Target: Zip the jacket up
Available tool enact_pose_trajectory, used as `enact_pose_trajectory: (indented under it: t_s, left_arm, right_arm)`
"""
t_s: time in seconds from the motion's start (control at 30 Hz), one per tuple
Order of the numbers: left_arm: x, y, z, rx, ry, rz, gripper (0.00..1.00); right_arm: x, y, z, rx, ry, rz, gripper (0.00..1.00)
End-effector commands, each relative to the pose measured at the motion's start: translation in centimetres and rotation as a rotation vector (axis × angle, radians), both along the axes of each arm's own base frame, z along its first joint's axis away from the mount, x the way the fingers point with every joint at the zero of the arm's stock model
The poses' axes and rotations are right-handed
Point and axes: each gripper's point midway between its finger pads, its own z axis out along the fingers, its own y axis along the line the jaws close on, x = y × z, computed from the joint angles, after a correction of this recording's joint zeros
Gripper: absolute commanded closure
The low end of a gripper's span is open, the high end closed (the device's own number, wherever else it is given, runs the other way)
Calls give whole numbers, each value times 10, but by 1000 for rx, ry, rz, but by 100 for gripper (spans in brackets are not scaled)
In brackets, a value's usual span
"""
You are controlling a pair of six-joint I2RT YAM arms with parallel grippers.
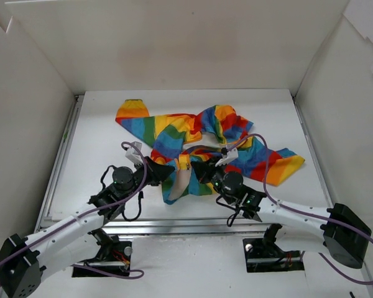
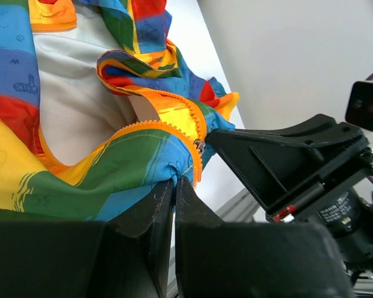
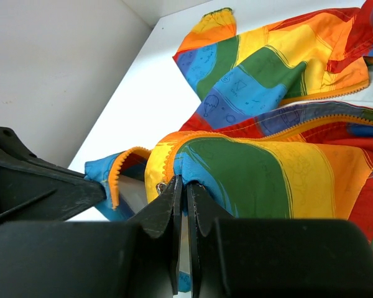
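Observation:
The rainbow-striped jacket (image 1: 205, 139) lies crumpled and unzipped on the white table, white lining showing. My left gripper (image 1: 163, 171) is shut on the blue bottom corner of one front panel (image 2: 168, 171), beside its orange zipper teeth (image 2: 155, 127). My right gripper (image 1: 199, 169) is shut on the blue bottom edge of the other panel (image 3: 189, 167), next to a small metal zipper slider (image 3: 162, 185). The two grippers face each other, a short gap apart, holding the two hem ends well above the table. The left gripper's fingers show in the right wrist view (image 3: 43, 186).
White walls enclose the table (image 1: 99, 136) on the left, back and right. A metal rail (image 1: 193, 225) runs along the near edge. One sleeve (image 1: 133, 112) reaches back left, another (image 1: 283, 164) lies to the right.

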Motion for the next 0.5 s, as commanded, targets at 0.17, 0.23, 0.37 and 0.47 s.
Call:
enact_pose_trajectory:
  t_s: [0.17, 0.23, 0.37, 0.47]
  left_arm:
    - [12, -11, 59, -72, -176, 35, 100]
    - [14, -13, 57, -59, -182, 43, 100]
    - [17, -18, 53, -56, -185, 48, 100]
    - [22, -17, 49, -49, -188, 76, 100]
  right_arm:
    - [0, 0, 45, 136, -81, -17, 100]
    - [-1, 1, 44, 139, -71, -10, 100]
    - [-3, 0, 44, 163, -53, -9, 100]
    - [-5, 0, 44, 172, -37, -5, 100]
